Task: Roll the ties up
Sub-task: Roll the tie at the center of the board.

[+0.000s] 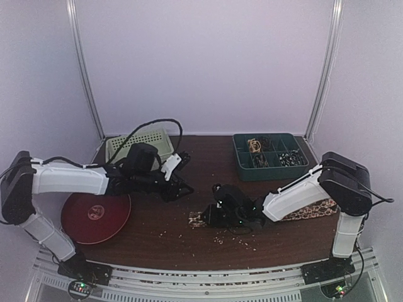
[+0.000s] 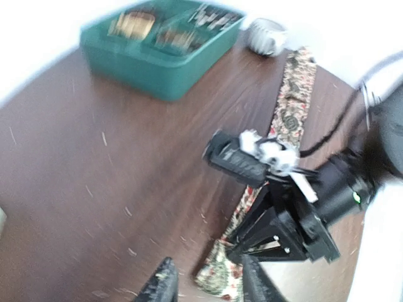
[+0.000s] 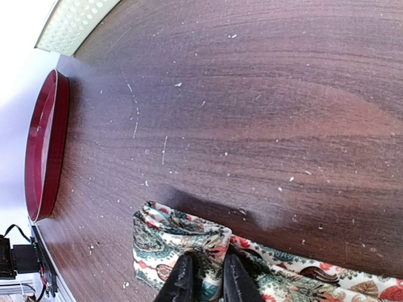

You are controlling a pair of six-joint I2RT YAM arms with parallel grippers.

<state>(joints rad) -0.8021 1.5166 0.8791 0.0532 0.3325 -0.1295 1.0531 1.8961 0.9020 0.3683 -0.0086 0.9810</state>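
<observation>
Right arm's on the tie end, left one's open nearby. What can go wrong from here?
1. The right fingers pinch only the folded tip of the tie. The fold looks loose and may flop open if they slip.
2. The left fingers are open close to the right arm; moving in to help, they might bump it.
3. Crumbs lie around the tie and could get rolled in.
</observation>
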